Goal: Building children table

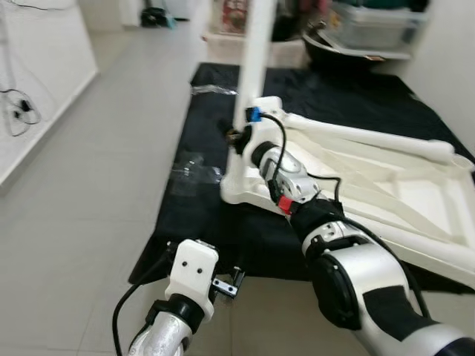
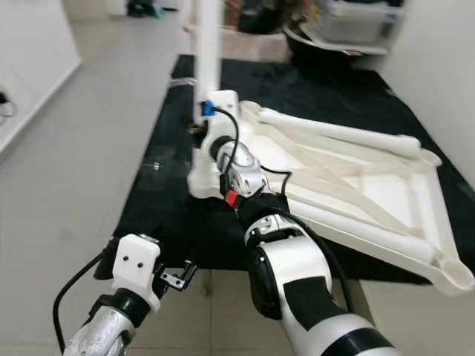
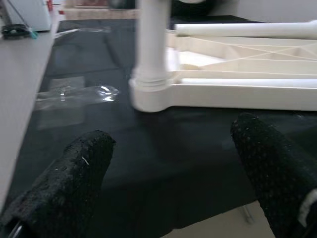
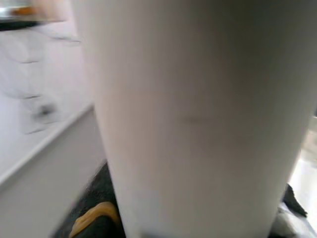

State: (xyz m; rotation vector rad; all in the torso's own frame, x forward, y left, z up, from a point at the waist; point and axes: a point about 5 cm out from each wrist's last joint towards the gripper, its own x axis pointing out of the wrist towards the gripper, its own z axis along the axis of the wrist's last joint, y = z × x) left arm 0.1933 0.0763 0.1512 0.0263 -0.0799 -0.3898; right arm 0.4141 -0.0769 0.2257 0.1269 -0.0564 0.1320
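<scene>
Table leg (image 1: 254,52), smooth white cylinder, upright, right gripper (image 1: 239,137) closed around it; left gripper (image 3: 173,163) open.

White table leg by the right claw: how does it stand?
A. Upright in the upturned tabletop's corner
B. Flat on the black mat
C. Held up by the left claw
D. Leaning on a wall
A: the table leg rises upright from the corner of the tabletop.

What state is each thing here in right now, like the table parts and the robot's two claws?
Table top: upside down on the black mat.
Upright leg: standing in the table top's corner socket.
Loose leg: lying across the table top.
Right gripper: at the upright leg's base; grip unclear.
Left gripper: open, hovering near the mat's edge.
Clear tape: stuck on the mat.
</scene>
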